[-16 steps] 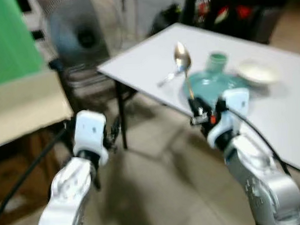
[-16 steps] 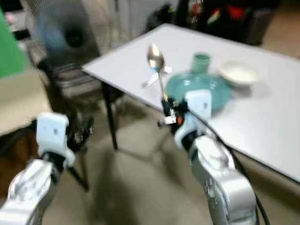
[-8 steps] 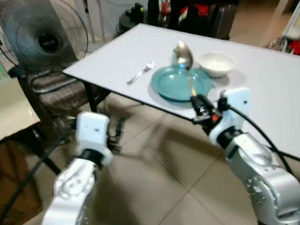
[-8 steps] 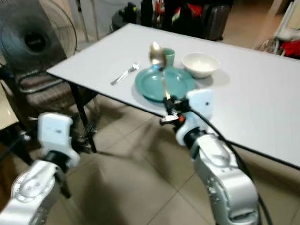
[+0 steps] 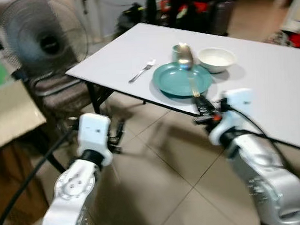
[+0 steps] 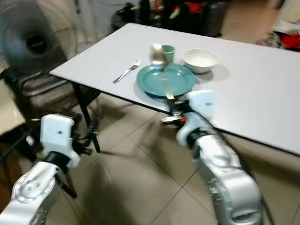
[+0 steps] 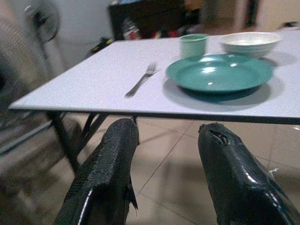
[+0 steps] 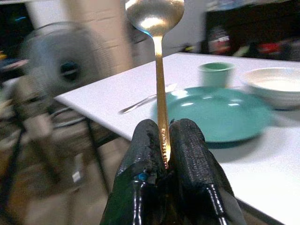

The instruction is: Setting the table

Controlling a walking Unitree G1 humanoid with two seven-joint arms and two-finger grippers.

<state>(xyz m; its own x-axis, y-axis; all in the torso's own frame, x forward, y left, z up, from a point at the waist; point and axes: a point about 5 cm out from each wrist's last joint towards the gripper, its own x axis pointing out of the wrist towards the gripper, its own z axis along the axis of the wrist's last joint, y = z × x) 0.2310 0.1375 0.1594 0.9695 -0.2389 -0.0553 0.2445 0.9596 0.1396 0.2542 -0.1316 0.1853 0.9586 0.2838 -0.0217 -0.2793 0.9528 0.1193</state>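
Note:
My right gripper [image 5: 203,106] is shut on the handle of a gold spoon [image 5: 185,57], which stands upright in front of the white table's [image 5: 268,82] near edge. On the table lie a teal plate [image 5: 182,79], a green cup [image 6: 168,53] behind it, a white bowl [image 5: 216,59] to its right and a fork [image 5: 142,71] to its left. In the right wrist view the black fingers [image 8: 149,140] pinch the spoon [image 8: 155,14], with the plate [image 8: 211,110] beyond. My left gripper [image 7: 168,131] hangs open and empty, low and short of the table's left corner.
A standing fan [image 5: 42,42] and a dark chair [image 5: 64,94] stand to the left of the table. A beige surface [image 5: 10,116] lies at the far left. Dark furniture [image 5: 195,11] stands behind the table. Tiled floor [image 5: 163,181] stretches below my arms.
The camera has swung from the green wall toward the table and steadied. The spoon stays upright in my right gripper, still in front of the plate. The left arm hangs as before.

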